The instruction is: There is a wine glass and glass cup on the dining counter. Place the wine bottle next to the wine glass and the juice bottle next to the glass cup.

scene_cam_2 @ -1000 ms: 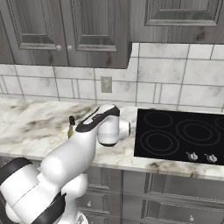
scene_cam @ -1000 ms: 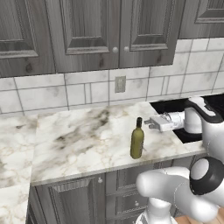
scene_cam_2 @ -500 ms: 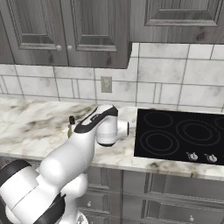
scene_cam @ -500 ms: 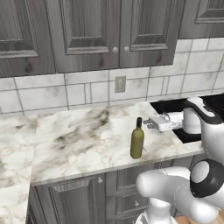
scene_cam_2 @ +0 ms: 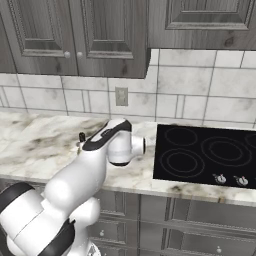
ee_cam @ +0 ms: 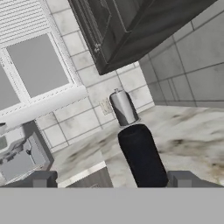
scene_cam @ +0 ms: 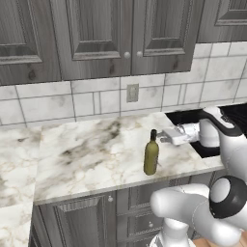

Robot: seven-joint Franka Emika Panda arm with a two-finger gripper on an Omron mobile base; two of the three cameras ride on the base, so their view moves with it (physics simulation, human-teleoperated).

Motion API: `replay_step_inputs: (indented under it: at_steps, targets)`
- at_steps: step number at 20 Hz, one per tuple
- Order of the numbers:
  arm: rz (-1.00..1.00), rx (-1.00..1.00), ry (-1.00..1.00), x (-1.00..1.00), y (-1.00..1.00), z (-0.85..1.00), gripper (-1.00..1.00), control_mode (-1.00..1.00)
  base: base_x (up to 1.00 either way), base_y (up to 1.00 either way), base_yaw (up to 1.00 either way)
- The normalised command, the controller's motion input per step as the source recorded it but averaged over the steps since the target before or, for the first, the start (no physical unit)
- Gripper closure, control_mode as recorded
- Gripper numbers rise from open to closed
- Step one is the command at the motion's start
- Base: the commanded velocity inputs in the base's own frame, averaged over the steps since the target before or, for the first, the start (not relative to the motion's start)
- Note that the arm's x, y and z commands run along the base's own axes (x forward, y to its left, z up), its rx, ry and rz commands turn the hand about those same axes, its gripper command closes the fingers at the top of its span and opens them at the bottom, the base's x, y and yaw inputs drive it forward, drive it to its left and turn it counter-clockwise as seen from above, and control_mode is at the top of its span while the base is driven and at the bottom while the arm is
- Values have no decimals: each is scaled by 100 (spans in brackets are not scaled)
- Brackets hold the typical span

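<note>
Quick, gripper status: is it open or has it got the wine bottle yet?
Gripper: open, holding nothing. Its fingers stand on either side of the wine bottle's dark neck, not closed on it.

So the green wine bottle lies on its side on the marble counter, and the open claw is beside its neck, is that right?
Not quite: the wine bottle stands upright on the marble counter, as the left base view shows. The rest holds: the claw is open, beside the bottle's neck.
</note>
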Motion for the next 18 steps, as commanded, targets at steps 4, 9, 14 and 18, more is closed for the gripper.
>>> replay_step_inputs:
  at_steps: [4,9,14,18]
  targets:
    - [0,-4,0,13,11,-9,-100,-100,0,0,0]
    - [0,-3,0,15,5,-7,-100,-100,0,0,0]
    - [0,-2,0,11,2,-6,-100,-100,0,0,0]
    - [0,-3,0,10,4,-8,-100,-100,0,0,0]
